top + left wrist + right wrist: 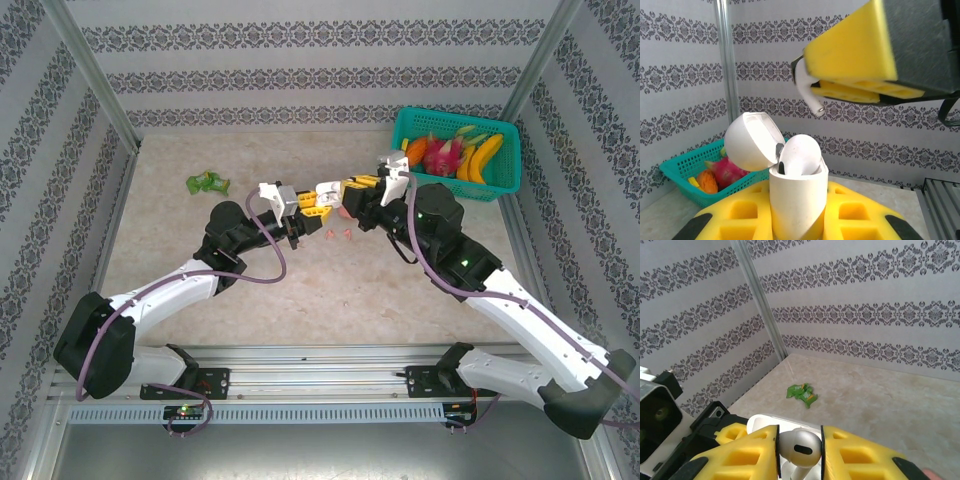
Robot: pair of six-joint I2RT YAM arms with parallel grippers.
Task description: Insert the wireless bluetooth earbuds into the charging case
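Left jaws clamp the case point(798, 200), right jaws a bud point(808, 91). Bud hangs at case's 12 o'clock, stem down

Smooth white plastic charging case point(797, 210) and small white plastic earbud point(799, 447) both look glossy, yellow plastic finger pads point(855, 50) are matt tbh.

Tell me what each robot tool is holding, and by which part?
The left tool grips the open white charging case by its lower body. The right tool pinches a white earbud by its rounded head, stem sticking out.
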